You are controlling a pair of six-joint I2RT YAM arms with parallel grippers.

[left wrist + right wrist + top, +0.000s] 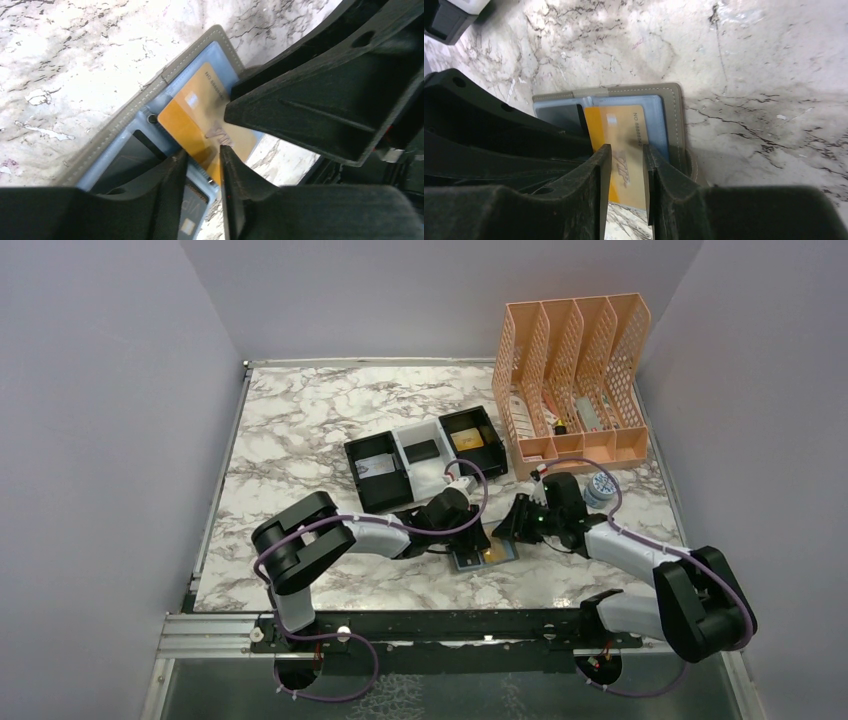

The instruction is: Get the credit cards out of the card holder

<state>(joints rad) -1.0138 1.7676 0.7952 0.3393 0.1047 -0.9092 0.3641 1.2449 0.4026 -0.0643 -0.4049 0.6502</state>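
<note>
The card holder (468, 563) lies open on the marble table between both grippers. Its grey stitched border (165, 80) frames blue-grey panels. A gold-yellow credit card (195, 115) lies on one panel, within the holder's edge. A dark card (120, 160) sits in the other panel. My left gripper (202, 157) is low at the card's end, its jaws a narrow gap apart with the card's corner showing between them. My right gripper (624, 152) stands over the gold card (624, 125), jaws slightly apart, with one fingertip (235, 107) touching the card.
A black-and-white three-compartment tray (425, 455) stands just behind the grippers. A peach mesh file rack (575, 370) fills the back right. A small bottle (598, 487) stands beside the right arm. Walls enclose the table on three sides.
</note>
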